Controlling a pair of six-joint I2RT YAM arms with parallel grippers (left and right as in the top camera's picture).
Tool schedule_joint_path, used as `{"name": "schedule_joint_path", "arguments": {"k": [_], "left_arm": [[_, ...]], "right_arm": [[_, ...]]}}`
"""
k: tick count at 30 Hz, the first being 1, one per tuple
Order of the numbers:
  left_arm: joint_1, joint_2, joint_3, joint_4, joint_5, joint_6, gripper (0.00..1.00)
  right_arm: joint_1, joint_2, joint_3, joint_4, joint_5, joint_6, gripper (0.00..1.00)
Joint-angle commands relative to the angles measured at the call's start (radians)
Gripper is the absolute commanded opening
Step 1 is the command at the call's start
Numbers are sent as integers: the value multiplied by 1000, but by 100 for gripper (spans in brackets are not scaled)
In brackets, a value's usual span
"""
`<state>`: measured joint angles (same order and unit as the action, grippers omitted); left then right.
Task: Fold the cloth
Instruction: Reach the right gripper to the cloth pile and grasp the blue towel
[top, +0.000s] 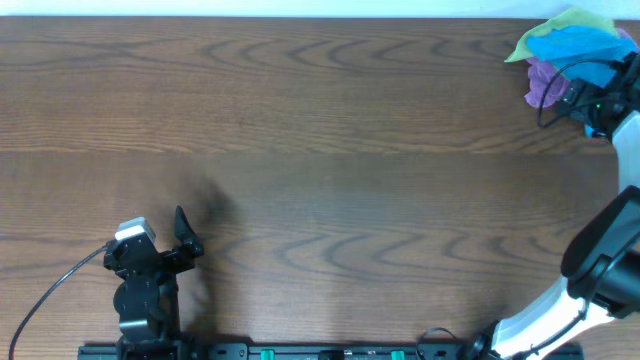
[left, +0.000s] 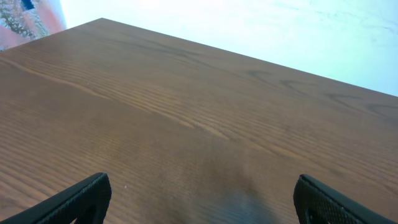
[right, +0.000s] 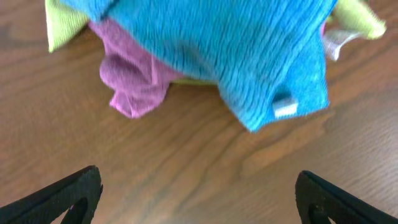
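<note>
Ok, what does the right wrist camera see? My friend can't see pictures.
A blue cloth with a small white tag lies bunched on top of a purple cloth and a green cloth on a wooden table. The right claw hangs open in front of the pile, not touching it.

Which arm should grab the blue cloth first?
Right. The right gripper, open, hovers just short of the blue cloth; the left gripper sees only table, far across from it.

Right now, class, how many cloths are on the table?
3, piled together at the far right corner of the table: blue cloth on top, purple cloth under it, green cloth poking out beneath. Others may be hidden.
</note>
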<state>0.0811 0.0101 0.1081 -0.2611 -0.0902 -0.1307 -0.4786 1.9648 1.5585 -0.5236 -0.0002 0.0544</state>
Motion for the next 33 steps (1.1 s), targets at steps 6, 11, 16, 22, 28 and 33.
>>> {"name": "schedule_joint_path", "arguments": {"k": [6, 11, 16, 22, 28, 33], "left_arm": [[-3, -6, -25, -10, -14, 0, 95], [-3, -6, -25, -10, -14, -1, 95], [-3, -6, -25, -10, -14, 0, 95], [-3, -6, -25, -10, -14, 0, 95], [-3, -6, -25, -10, -14, -1, 95], [-3, -6, -25, -10, -14, 0, 95]], "right_arm": [[-5, 107, 82, 8, 13, -26, 92], [1, 173, 203, -16, 12, -18, 91], [21, 229, 362, -53, 33, -19, 90], [36, 295, 466, -78, 35, -19, 87], [38, 405, 547, -144, 35, -14, 85], [38, 438, 557, -169, 59, -14, 77]]}}
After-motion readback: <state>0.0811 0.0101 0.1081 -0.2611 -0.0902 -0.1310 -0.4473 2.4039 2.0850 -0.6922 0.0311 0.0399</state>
